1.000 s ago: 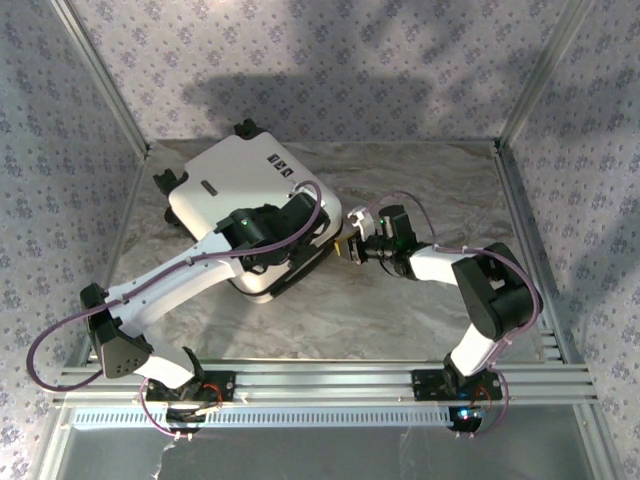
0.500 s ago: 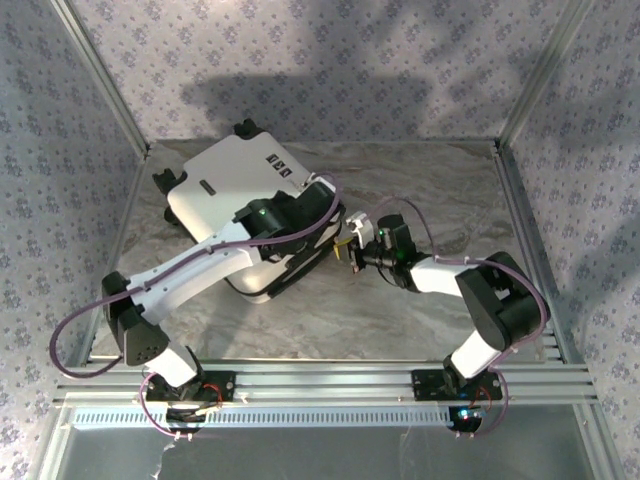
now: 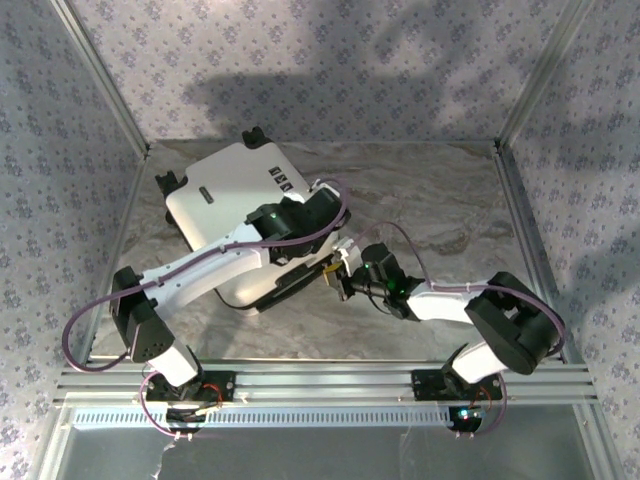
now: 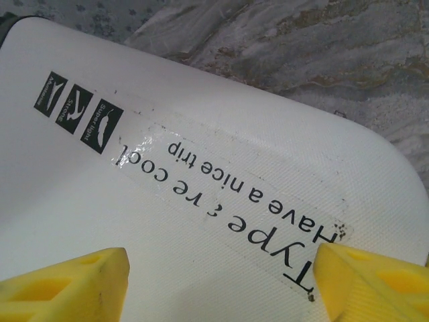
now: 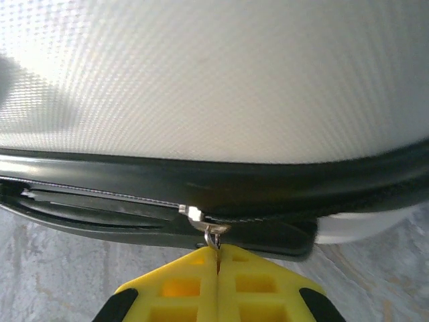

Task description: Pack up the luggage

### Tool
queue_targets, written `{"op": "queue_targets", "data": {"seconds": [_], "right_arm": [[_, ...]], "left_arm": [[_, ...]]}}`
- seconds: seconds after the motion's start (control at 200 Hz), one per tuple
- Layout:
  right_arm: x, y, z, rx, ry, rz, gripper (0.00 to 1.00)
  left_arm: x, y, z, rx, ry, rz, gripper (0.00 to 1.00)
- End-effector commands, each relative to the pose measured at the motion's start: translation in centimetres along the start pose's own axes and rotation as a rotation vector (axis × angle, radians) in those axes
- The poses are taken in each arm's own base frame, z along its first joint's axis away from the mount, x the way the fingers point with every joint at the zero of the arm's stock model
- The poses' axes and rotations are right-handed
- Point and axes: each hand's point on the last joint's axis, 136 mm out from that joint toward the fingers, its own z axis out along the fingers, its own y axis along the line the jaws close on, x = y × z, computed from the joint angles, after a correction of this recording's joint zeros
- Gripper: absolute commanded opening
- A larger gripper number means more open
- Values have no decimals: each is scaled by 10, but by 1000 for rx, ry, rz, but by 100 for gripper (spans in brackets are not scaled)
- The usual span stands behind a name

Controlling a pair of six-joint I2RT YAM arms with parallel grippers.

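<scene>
The white suitcase (image 3: 225, 190) lies left of centre on the worktop (image 3: 440, 200) (printed shell up). The left claw (image 4: 221, 285) hangs over it, jaws apart; the right claw (image 5: 218, 265) is clamped on the zipper pull (image 5: 212, 233).

This is looking like a robotics lab test cell. Silver aluminium frame posts (image 3: 97, 70) are enclosing a marble-patterned tabletop (image 3: 440, 200), and floral-print backdrop sheets (image 3: 330, 50) are hanging as walls. A left arm (image 3: 200, 270) and a right arm (image 3: 455, 300), trailing purple cables (image 3: 68, 340), are sitting bolted to slotted rails (image 3: 330, 376) running along the near edge.
</scene>
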Motion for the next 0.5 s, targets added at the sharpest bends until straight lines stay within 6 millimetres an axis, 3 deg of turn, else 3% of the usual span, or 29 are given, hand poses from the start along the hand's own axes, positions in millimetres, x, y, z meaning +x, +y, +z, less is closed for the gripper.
{"op": "queue_targets", "data": {"seconds": [0.0, 0.165, 0.495], "right_arm": [[6, -38, -14, 144, 46, 71, 0], [-6, -65, -22, 200, 65, 87, 0], [-35, -100, -26, 201, 63, 70, 0]], "left_arm": [[35, 1, 7, -30, 108, 41, 73], [50, 2, 11, -68, 159, 74, 72], [50, 4, 5, -54, 145, 60, 72]]}}
